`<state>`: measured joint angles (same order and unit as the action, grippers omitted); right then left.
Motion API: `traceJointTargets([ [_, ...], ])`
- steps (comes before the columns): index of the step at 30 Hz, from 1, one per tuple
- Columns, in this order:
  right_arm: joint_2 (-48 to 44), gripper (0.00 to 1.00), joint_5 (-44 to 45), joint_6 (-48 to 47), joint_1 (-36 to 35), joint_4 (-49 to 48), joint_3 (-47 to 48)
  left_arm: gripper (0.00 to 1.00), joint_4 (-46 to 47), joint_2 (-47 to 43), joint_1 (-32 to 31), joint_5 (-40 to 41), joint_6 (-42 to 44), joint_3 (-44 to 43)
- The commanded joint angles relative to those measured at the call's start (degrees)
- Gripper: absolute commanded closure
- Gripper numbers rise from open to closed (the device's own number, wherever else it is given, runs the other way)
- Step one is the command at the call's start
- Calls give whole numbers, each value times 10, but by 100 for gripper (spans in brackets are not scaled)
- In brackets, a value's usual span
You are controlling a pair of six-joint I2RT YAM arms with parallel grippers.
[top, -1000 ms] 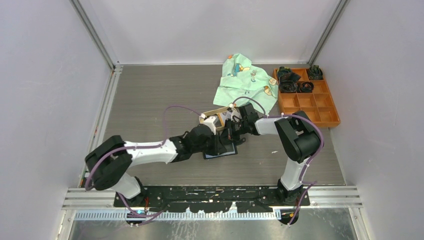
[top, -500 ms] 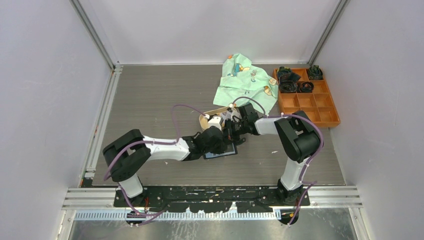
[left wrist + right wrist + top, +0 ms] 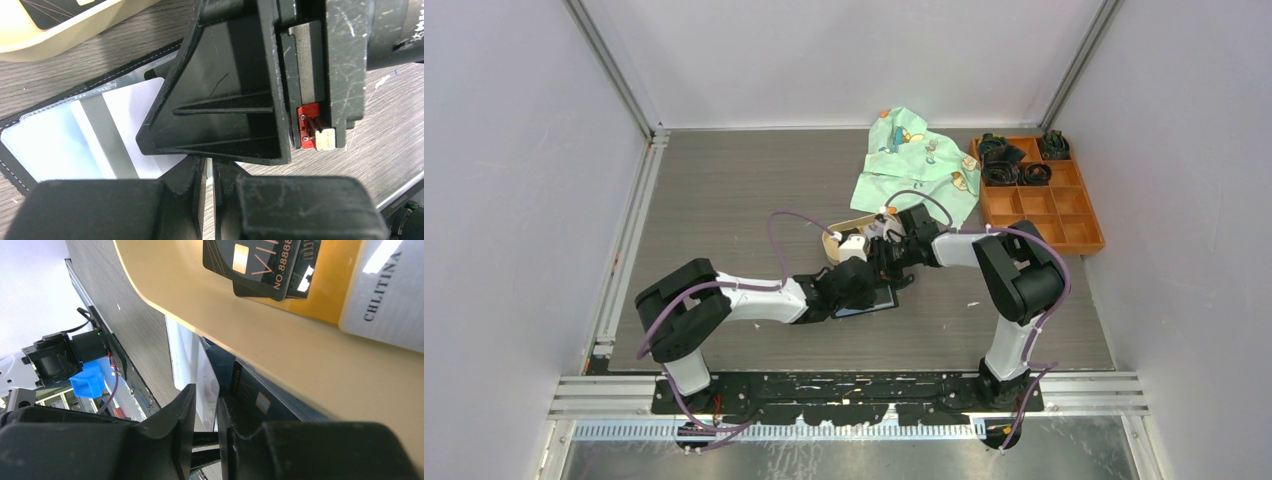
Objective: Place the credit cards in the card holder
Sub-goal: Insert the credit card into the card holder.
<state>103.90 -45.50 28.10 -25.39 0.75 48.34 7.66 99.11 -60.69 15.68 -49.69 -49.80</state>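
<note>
Left gripper clenched to a slit, tips at the free end of the white credit card — its long axis runs ahead-left, half inside the card holder; push should follow that line.

Your left arm swung in toward center, its shoulder link shifted right. The left gripper now sits further over the card holder, covering more of it.
</note>
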Motion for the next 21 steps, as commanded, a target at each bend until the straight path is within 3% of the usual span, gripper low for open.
traceJointTargets([
  [1,-13,71,8,-20,-4,28,14,90,-17,-20,3,51,-6,-8],
  [21,-47,58,39,-92,-4,122,60,90,-15,-57,5,76,-6,15],
])
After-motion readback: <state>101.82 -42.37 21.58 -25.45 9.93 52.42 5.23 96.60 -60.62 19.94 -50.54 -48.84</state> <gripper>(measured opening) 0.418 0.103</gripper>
